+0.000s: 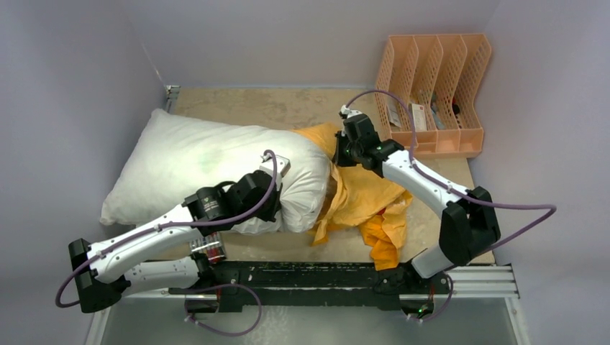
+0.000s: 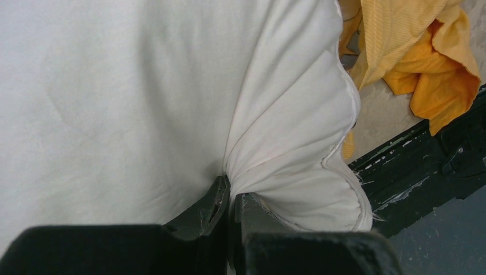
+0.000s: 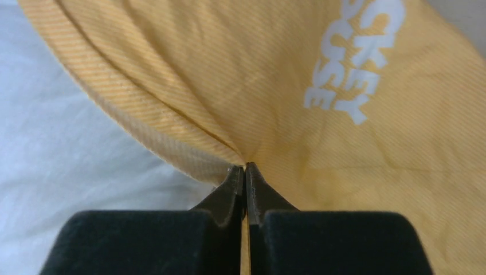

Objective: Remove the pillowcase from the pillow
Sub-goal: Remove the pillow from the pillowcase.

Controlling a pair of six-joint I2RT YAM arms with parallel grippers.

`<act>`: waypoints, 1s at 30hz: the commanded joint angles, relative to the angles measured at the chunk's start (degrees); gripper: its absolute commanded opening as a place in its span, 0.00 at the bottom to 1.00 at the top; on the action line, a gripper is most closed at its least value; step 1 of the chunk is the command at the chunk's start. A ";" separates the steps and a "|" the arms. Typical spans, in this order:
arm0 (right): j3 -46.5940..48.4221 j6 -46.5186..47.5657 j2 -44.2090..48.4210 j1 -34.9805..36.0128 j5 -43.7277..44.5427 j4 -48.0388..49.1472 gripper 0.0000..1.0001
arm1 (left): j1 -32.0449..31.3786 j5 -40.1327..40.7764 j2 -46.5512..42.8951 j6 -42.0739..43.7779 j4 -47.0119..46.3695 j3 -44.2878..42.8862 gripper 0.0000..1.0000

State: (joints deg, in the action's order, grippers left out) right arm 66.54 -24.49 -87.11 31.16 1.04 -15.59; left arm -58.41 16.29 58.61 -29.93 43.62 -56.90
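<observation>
Right gripper (image 3: 245, 169): jaws fully closed, pinching a fold of the pillowcase (image 3: 355, 189) just inside its hemmed edge. Creases in the fabric fan out from the pinch. The hem lies over white cloth on the left of the wrist view.

Left gripper (image 2: 229, 197): jaws closed on a gathered pinch of the pillow (image 2: 114, 103) near its near right corner, beside the end seam. Creases radiate from the grip.

Position: the pillow lies on the bench (image 1: 252, 104) with its long axis running from the left edge toward the middle, its right end a little nearer. The pillowcase is bunched at the pillow's right end and trails toward the near edge. Most of the pillow is bare. Whether the right end sits inside the opening cannot be told.

Governing relation: the pillowcase lies to the right of both grips, in line with the pillow's long axis. The right arm is nearer to it, and the left arm anchors the pillow. In the inspector's judgement, the coming move calls for a rightward pull along that axis, away from the left grip.

Writing: white print on the pillowcase, cut off, reads "CKEY" over "USE". No other legible marks. A peach rack (image 1: 431, 93) stands at the far right corner, well apart.
</observation>
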 commanded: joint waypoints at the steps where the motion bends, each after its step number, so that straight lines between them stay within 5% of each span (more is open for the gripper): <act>1: 3.66 1.75 1.95 -1.47 10.74 -5.95 0.00 | 0.22 9.34 -3.77 -2.92 0.73 -3.29 0.00; 8: 1.26 -1.35 10.82 -5.80 23.60 -8.98 0.00 | 0.23 16.68 -7.35 -5.89 1.17 -2.72 0.04; 10: -0.17 -0.13 13.63 -6.10 21.63 -8.00 0.00 | 0.23 16.01 -7.02 -5.71 1.02 -2.89 0.21; 13: -2.64 5.26 17.65 -6.11 7.49 -1.87 0.00 | 0.23 12.46 -5.48 -4.41 -1.83 -5.24 0.52; 15: -3.93 4.98 18.70 -6.11 -1.87 0.18 0.00 | 0.23 11.48 -3.49 -2.90 -5.54 -8.29 0.61; 19: -6.10 0.70 19.34 -6.09 -4.65 0.88 0.00 | 0.23 9.20 6.31 1.97 -9.26 -19.28 0.68; 24: -6.36 -0.60 20.15 -6.06 -2.36 -0.10 0.00 | 0.23 8.42 21.29 5.65 -3.16 -34.51 0.73; 30: -5.11 -5.57 22.05 -6.11 -3.04 -0.94 0.00 | 2.02 10.08 31.40 5.91 -1.96 -32.12 0.77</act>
State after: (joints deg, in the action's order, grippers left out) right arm 59.48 -25.96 -67.81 25.32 -1.26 -17.45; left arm -58.00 24.77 85.08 -25.85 39.48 -90.52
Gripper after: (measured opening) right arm 0.005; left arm 0.769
